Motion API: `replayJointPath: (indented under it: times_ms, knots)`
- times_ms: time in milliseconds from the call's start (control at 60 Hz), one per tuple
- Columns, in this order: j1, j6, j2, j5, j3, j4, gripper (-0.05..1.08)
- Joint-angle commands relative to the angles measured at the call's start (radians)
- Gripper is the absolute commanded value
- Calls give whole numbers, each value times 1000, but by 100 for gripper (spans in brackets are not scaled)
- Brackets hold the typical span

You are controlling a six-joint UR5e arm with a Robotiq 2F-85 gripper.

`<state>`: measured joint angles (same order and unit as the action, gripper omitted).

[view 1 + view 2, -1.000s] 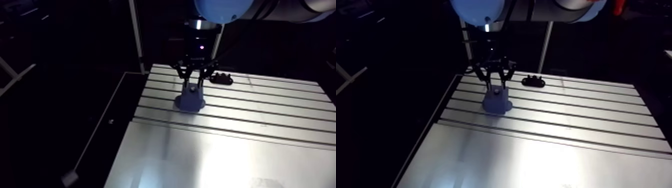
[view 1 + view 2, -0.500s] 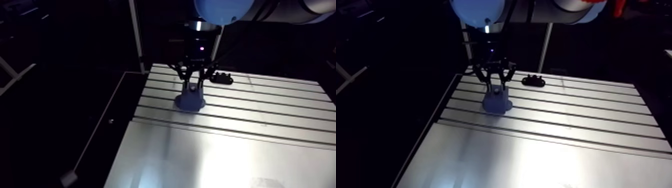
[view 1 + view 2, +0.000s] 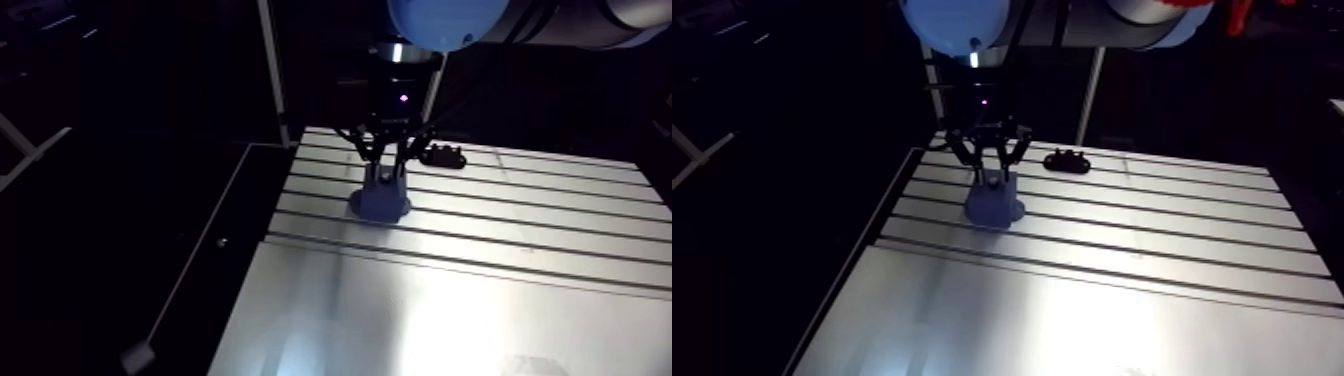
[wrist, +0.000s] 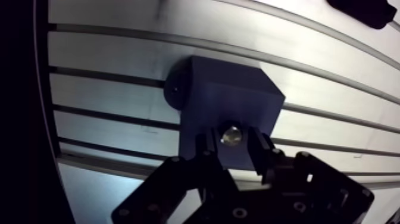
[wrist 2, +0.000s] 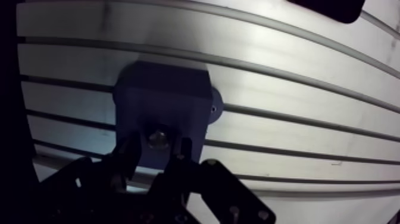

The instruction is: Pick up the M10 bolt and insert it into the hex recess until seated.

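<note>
Aluminium runs wide around your work: the slotted table (image 3: 1152, 215) carries long grooves across its far half and gives way to a smooth plate on the side nearer the arm camera. In the arm view the blue block (image 3: 994, 205) stands close to one side edge of the table, where the metal drops off into the dark, so you have little margin on that side. Across the slots the other way, the surface stretches broad and bright. A black clamp-like piece (image 3: 1067, 160) lies near the far edge, apart from the block, with bare slots between them. A pale upright post (image 3: 1090, 95) rises behind that far edge.

In the wrist view your gripper (image 4: 232, 149) hangs straight over the block's top face. Its fingers (image 4: 205, 149) stand open around the M10 bolt (image 4: 231, 136), with a gap on both sides. The bolt's round metal end shines between them, upright on the block's top. You cannot see the hex recess or how deep the bolt sits. A rounded flange (image 4: 174, 89) with a small hole juts from the block's side onto the table. Beyond the table all is dim.
</note>
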<state>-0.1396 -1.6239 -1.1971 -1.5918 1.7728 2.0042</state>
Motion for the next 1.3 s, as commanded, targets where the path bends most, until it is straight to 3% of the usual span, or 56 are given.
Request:
replayJointPath:
  times_ms: [17,1300]
  knots:
    - [0,0,0,-1,1,0,60]
    - [-2,-6,2,-1,0,0,67]
